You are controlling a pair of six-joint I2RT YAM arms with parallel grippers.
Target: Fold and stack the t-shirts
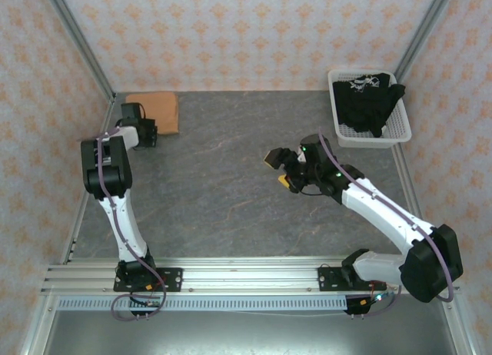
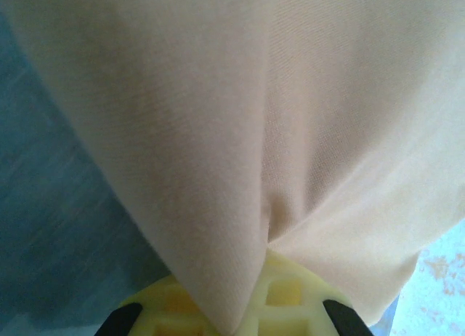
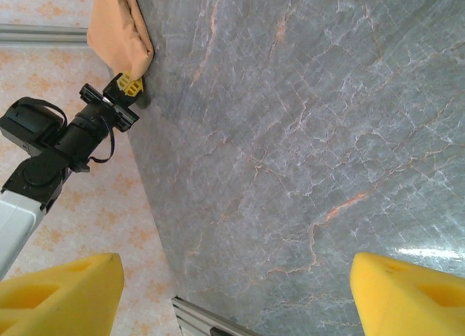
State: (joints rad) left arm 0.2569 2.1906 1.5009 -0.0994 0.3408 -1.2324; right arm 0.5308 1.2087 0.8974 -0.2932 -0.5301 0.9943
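Well apart from the white mesh basket (image 1: 377, 142), across the bench (image 1: 231, 186) to its left, the orange t-shirt (image 1: 154, 109) lies folded into a compact pad. The left pincer (image 1: 148, 129) is clenched on the pad's near edge; the left wrist view shows a pleat of orange cloth nipped between the yellow fingers (image 2: 290, 300). The pad's long axis seems to run toward the basket, though at this size that is hard to judge, and its print is folded out of sight.

Left of the basket and nearer the arms, the right pincer (image 1: 278, 169) hangs released over bare stone, grasping nothing.

Inside the basket the black t-shirt (image 1: 369, 101) sits crumpled and unfolded, one part draped over the right rim and its white print only partly legible. It lies beyond and to the right of the right pincer, so the right arm is much the nearer for fetching it.
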